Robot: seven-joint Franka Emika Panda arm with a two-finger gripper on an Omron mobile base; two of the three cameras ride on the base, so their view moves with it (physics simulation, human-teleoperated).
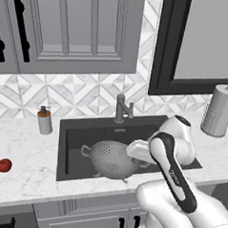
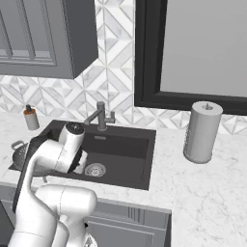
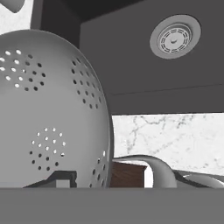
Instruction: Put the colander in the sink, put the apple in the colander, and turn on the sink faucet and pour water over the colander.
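Note:
The silvery colander [image 1: 108, 156] is held tilted above the dark sink [image 1: 86, 128], over its left half, and its rim peeks out behind my arm [image 2: 18, 149]. My gripper [image 1: 131, 152] is at the colander's right rim, shut on it. In the hand view the perforated bowl [image 3: 48, 109] is very near, with one fingertip [image 3: 61, 178] inside the wall and a loop handle [image 3: 151, 166] just past the rim. The red apple [image 1: 4, 165] lies on the counter left of the sink. The grey faucet [image 1: 121, 108] stands behind the basin, no water running.
A soap dispenser [image 1: 44, 120] stands at the sink's back left corner. A paper towel roll [image 1: 220, 110] stands on the counter to the right. The silver drain [image 2: 95, 169] lies near the basin's middle. Wall cabinets hang above the counter on the left.

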